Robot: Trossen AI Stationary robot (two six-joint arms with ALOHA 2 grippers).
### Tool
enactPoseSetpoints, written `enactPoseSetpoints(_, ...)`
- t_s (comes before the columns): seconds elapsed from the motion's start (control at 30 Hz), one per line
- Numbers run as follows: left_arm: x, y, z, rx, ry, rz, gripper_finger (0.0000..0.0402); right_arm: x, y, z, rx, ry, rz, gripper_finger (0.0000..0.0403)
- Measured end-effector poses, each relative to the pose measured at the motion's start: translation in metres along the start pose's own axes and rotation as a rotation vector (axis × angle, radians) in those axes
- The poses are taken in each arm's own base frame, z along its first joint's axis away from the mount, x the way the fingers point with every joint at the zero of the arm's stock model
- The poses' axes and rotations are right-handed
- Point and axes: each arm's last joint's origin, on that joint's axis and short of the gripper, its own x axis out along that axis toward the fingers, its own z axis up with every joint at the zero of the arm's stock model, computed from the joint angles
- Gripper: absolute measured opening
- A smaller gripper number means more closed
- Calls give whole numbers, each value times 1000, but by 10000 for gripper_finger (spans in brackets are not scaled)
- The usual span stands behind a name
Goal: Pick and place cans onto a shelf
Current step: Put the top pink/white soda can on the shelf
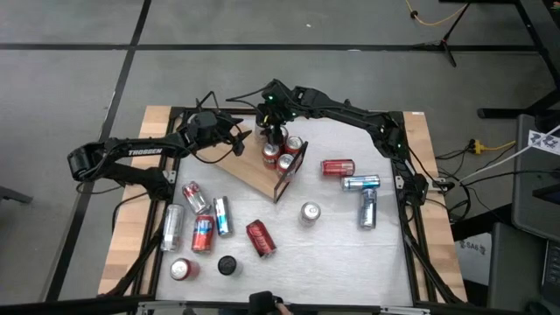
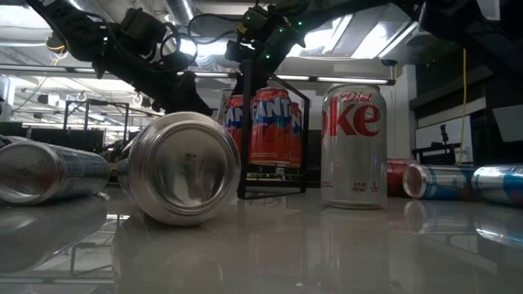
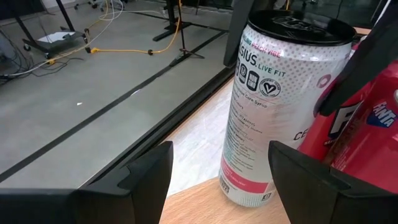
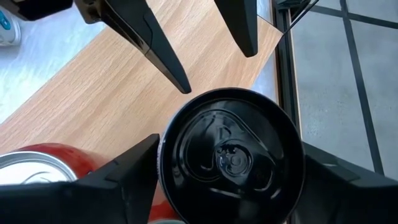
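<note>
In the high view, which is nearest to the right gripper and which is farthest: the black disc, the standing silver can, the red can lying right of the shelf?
From the right gripper, above the shelf's far end:
1. Red can, lying right of the shelf.
2. Standing silver can, mid-table toward the front.
3. Black disc, front left, beside a red can.
</note>
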Motion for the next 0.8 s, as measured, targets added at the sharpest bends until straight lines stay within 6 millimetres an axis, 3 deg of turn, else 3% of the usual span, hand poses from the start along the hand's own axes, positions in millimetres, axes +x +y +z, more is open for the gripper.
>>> enactPoseSetpoints(0.8,0,0,0,0,0,0,254,-1,0,0,-1,-3,0,296)
